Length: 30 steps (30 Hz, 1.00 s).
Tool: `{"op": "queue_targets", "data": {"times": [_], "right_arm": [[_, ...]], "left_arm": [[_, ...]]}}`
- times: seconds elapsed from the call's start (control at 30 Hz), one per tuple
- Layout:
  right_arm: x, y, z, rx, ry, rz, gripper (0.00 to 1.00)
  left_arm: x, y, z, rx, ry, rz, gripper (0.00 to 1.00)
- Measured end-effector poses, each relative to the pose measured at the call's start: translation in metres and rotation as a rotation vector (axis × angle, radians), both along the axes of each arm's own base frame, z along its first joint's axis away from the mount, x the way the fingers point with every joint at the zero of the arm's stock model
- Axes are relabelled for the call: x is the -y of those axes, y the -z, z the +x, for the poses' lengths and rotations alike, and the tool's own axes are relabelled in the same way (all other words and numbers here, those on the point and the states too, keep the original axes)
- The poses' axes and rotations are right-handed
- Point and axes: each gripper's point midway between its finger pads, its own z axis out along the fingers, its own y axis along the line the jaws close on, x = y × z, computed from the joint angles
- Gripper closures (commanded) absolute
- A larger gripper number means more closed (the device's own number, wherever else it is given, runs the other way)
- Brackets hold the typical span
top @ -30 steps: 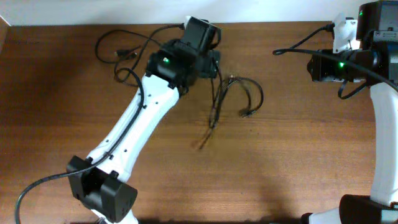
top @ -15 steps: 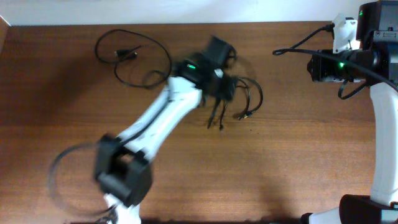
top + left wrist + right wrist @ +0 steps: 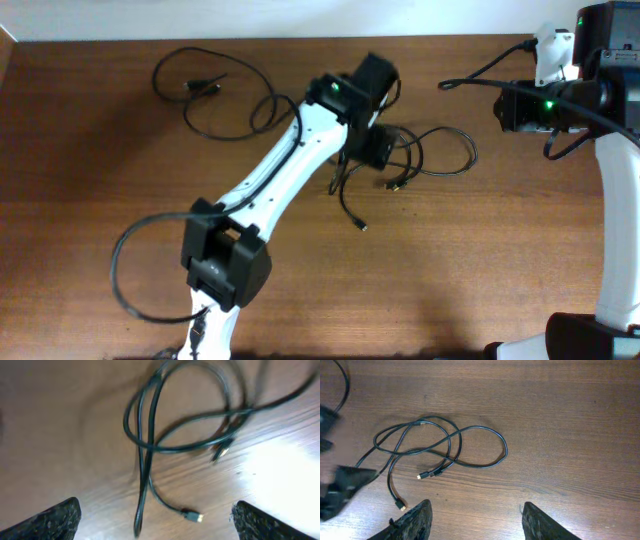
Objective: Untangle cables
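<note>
Now your left gripper (image 3: pixel 157 520) hangs wide open over the tangled cables (image 3: pixel 145 446) in the middle of the table (image 3: pixel 500 260); another cable (image 3: pixel 205 87) lies apart near the far-left corner. Your right gripper (image 3: pixel 475 520) stands open, empty.

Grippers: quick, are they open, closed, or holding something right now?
Left gripper: open, holding nothing, above the cables.
Right gripper: open, holding nothing.
</note>
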Motion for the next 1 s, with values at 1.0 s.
{"op": "queue_targets", "data": {"times": [1.0], "right_arm": [[-0.117,0.131,0.027,-0.178,-0.280,-0.013,0.35]], "left_arm": [[-0.093,-0.159,0.018,0.494,-0.348,0.167,0.01]]}}
